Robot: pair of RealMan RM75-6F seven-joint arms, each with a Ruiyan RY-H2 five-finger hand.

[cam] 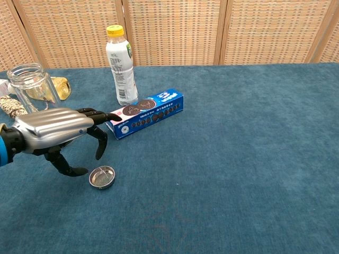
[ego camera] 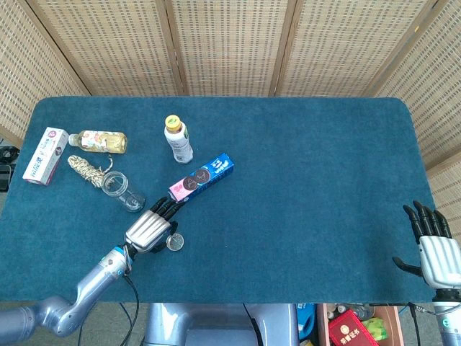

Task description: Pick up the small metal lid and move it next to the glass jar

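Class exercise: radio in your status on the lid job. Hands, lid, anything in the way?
Left hand open, above and beside the lid, not touching. Right hand open, idle at table edge. Lid on cloth, apart from jar. Biscuit box close by fingertips.

One lid [ego camera: 174,241], one jar [ego camera: 120,190], two bottles [ego camera: 177,140], perhaps two boxes [ego camera: 202,178]

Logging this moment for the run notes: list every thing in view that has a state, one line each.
small metal lid: on the cloth, hollow side up, not held.
glass jar: upright, uncapped.
left hand: fingers spread, above and beside the lid, holding nothing.
right hand: fingers apart, holding nothing, at the table's near right edge.
white bottle: upright, yellow cap on.
biscuit box: lying flat.
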